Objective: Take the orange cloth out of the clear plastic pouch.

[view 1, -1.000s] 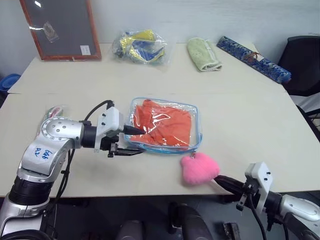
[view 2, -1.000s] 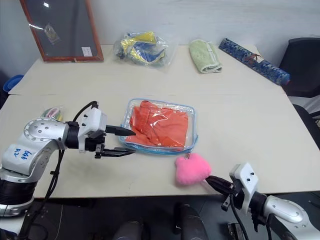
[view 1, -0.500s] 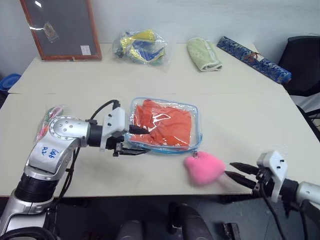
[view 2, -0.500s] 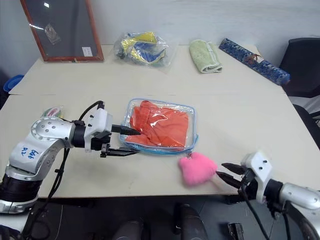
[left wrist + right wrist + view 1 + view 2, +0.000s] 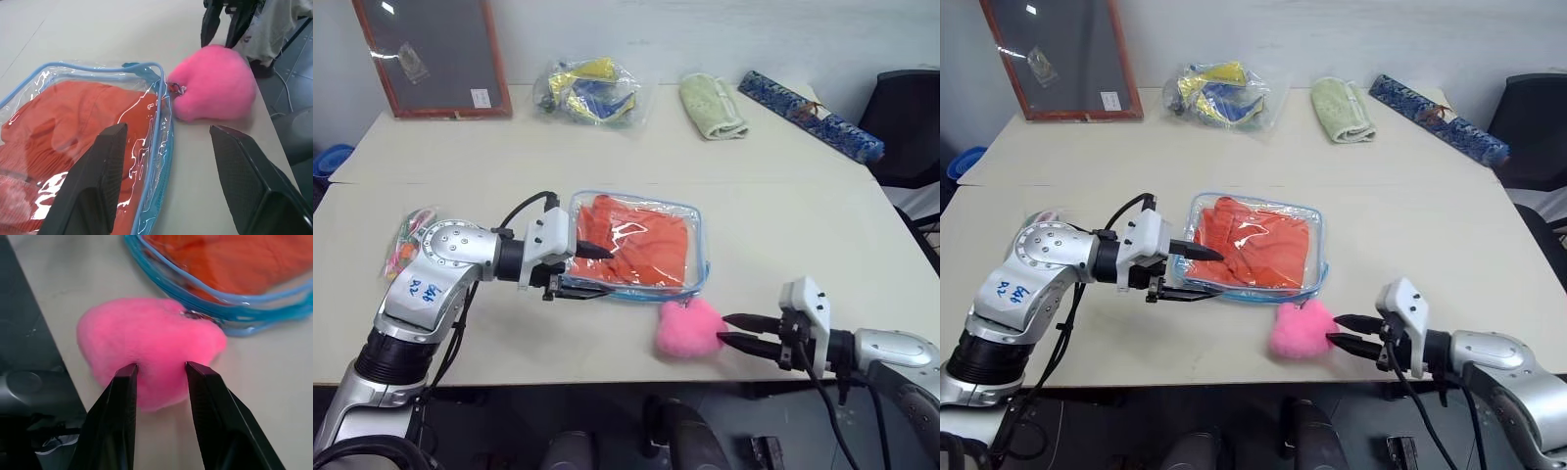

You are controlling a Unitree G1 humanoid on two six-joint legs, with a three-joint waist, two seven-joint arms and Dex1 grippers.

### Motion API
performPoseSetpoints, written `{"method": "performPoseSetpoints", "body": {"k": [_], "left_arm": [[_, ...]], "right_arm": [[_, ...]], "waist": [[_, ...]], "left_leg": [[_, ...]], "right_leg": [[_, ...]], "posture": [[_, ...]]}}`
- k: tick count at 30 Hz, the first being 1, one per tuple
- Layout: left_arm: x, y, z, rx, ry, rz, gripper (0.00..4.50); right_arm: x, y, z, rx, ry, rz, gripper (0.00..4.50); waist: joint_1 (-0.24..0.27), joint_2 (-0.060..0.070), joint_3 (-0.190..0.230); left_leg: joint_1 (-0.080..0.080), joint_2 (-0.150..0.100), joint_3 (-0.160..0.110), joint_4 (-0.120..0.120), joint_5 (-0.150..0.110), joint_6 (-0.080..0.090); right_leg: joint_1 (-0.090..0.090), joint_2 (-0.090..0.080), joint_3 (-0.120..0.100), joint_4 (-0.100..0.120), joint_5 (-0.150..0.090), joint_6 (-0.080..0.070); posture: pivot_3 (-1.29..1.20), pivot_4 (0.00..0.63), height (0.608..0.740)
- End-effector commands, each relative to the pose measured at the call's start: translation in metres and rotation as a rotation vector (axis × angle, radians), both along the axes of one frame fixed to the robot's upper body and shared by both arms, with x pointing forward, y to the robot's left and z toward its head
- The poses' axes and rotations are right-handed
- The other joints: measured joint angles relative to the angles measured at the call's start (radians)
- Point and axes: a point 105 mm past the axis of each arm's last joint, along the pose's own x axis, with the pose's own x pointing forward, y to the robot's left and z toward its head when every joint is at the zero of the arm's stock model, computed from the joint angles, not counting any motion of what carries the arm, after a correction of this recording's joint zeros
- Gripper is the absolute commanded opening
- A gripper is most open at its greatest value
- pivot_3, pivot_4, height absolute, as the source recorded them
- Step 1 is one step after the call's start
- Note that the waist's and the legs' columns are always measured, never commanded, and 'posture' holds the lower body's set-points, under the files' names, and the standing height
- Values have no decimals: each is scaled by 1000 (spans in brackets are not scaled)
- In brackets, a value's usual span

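The clear plastic pouch (image 5: 699,257) with light-blue edging lies flat at the table's middle, and the orange cloth (image 5: 641,245) is folded inside it. Its pink pompom (image 5: 685,328) rests on the table just in front of the pouch's near right corner. My left gripper (image 5: 599,272) is open at the pouch's left end, one finger above the plastic and the other along its near edge. My right gripper (image 5: 161,368) is open near the table's front edge, with both fingertips (image 5: 128,371) pushed into the pompom's fluff.
Along the back stand a framed board (image 5: 431,54), a clear bag of yellow-blue items (image 5: 587,90), a pale green towel (image 5: 710,106) and a blue patterned roll (image 5: 808,113). A small bag of colourful bits (image 5: 403,240) lies at the left. A black chair (image 5: 906,122) stands to the right.
My right gripper went from shut to open, drew back to the right, then came in against the pompom. The pompom has slid a little to the left.
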Motion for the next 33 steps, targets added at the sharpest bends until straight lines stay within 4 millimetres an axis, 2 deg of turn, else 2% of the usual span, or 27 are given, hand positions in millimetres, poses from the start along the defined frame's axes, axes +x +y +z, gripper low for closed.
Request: {"method": "performPoseSetpoints", "body": {"k": [1,3,6,9,16,22,24,27,31,33], "left_arm": [[-1,-2,10,-4,-54,-16,2834],[-1,-2,9,-4,-56,-16,2834],[-1,-3,9,-4,-59,-16,2834],[-1,-3,9,-4,-59,-17,2834],[-2,-10,7,-12,-60,-52,2834],[-7,-32,-2,-4,-38,-157,2834],[-12,-47,-9,6,0,-230,2834],[-20,-61,-25,67,17,-324,2834],[-21,-63,-54,199,-17,-392,2834],[-20,-67,-62,219,-15,-402,2834]], "right_arm": [[-3,10,2,13,-6,24,1590],[-2,12,1,14,-4,23,1590],[-2,14,4,31,-5,21,1039],[-5,15,7,34,-7,32,31],[-6,27,13,51,-20,54,31],[-7,35,6,48,-12,52,31],[-6,34,7,55,-6,37,31],[-7,34,6,50,3,35,668],[-8,35,5,38,3,30,2039],[-8,35,4,36,3,27,2697]], "waist": [[0,0,0],[0,0,0],[0,0,0],[-1,0,0],[0,0,0],[1,0,0],[1,0,0],[1,0,0],[-5,0,0],[-5,0,0]], "left_leg": [[0,0,0,0,0,0],[0,0,0,0,0,0],[0,0,0,0,0,0],[0,0,0,0,0,0],[0,0,0,0,0,0],[0,-1,0,0,0,0],[0,-1,0,0,0,0],[0,-2,0,0,0,0],[0,-2,0,0,0,0],[0,-2,0,0,0,-1]], "right_leg": [[0,0,0,0,0,0],[0,0,0,0,0,0],[0,0,0,0,0,0],[0,0,0,0,0,0],[0,0,0,0,0,0],[0,0,0,0,0,0],[0,0,0,0,0,0],[0,0,0,0,0,0],[0,1,0,0,0,0],[0,1,0,0,0,0]], "posture": [[0,150,740],[0,150,740],[0,150,740],[0,150,740],[0,150,740],[0,150,740],[0,150,740],[0,150,740],[0,150,740],[0,150,740]]}}
